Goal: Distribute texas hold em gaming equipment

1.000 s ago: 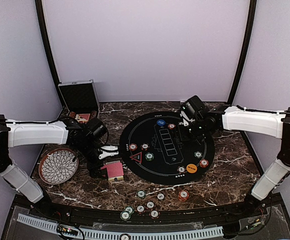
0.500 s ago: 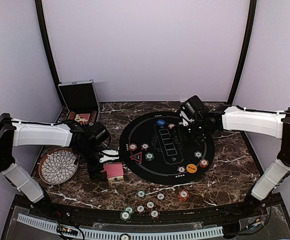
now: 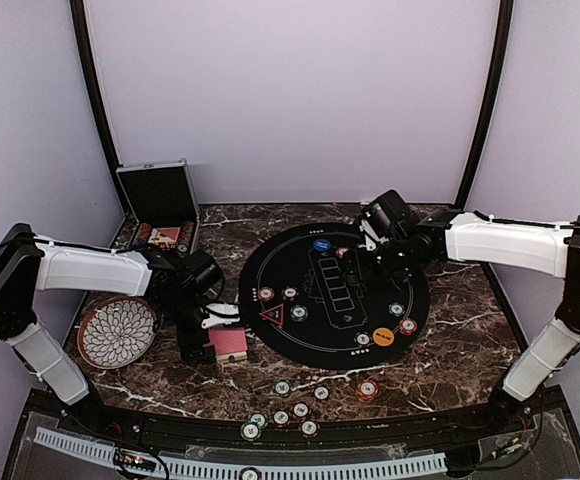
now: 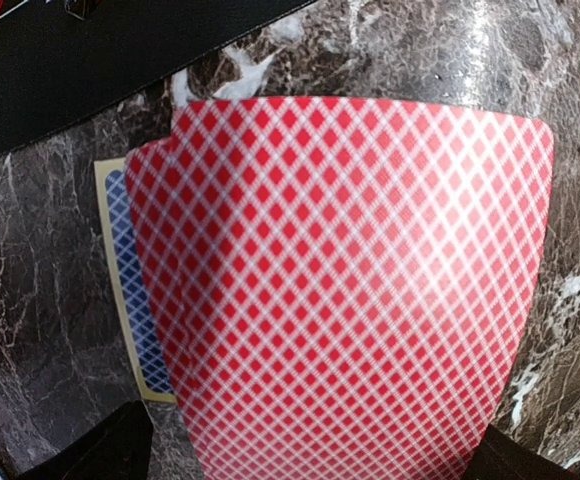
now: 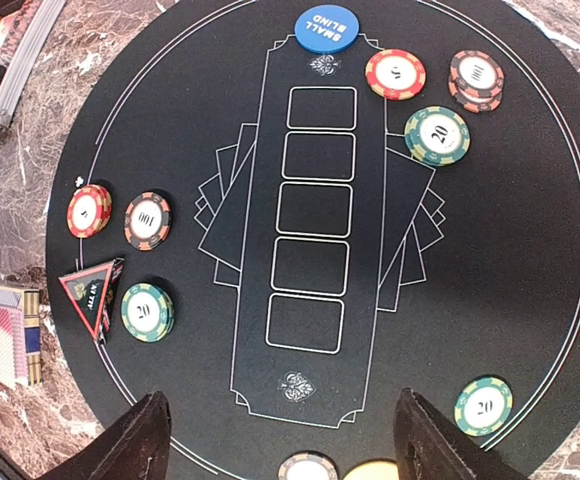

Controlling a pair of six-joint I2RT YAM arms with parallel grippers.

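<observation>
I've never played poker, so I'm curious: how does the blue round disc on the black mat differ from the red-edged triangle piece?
The blue round disc is circular, blue with white lettering; the red-edged black triangle piece has three corners and a dark centre. The disc sits at the far edge of the round black mat near a red chip; the triangle at its left edge, beside a green chip. Both lie on that mat.
</observation>
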